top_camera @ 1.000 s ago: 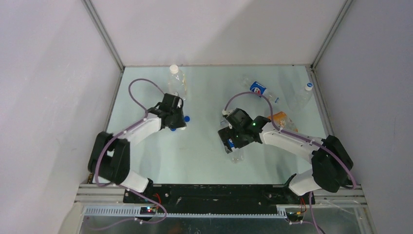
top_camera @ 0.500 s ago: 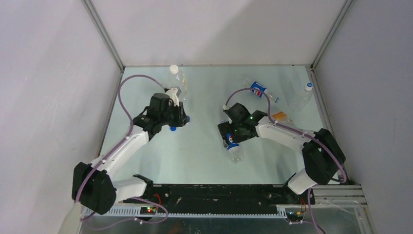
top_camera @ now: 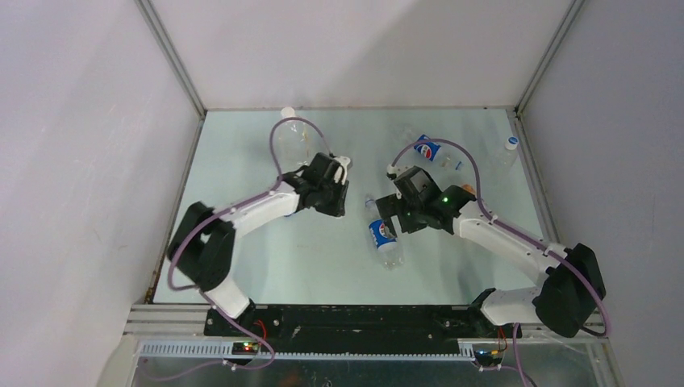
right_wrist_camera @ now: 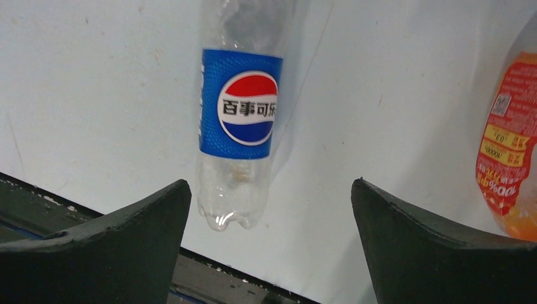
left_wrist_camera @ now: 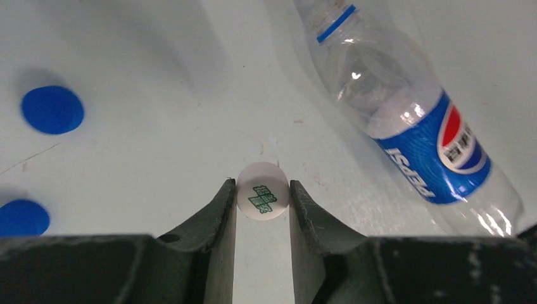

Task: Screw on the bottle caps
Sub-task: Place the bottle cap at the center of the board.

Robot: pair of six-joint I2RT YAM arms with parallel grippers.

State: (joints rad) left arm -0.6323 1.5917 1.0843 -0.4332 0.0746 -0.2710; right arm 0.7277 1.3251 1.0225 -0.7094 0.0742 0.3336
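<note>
Your left pincer is closed narrow on a white cap with green print, a tip pressing the rim on each side. The cap is clear of the bench. A second ago this pincer sat over the blue caps on the left part of the bench. It has since swung right to the middle, so one blue cap and a second blue cap now lie well off to its left, both flat on the bench. Just ahead and to the right of the held cap lies the Pepsi bottle on its side, its open neck with the blue ring pointing away from you. In the top view that bottle lies where it did a second ago. Its label shows now because your right pincer, which covered it then, has risen and moved a little to the right. The right pincer stands wide apart and holds nothing. Its wrist view shows a blue-labelled bottle lying on the bench ahead of the tips, and an orange-labelled bottle at the right edge. Of the two Pepsi bottles on the bench, that blue-labelled one is the one near the held cap.
</note>
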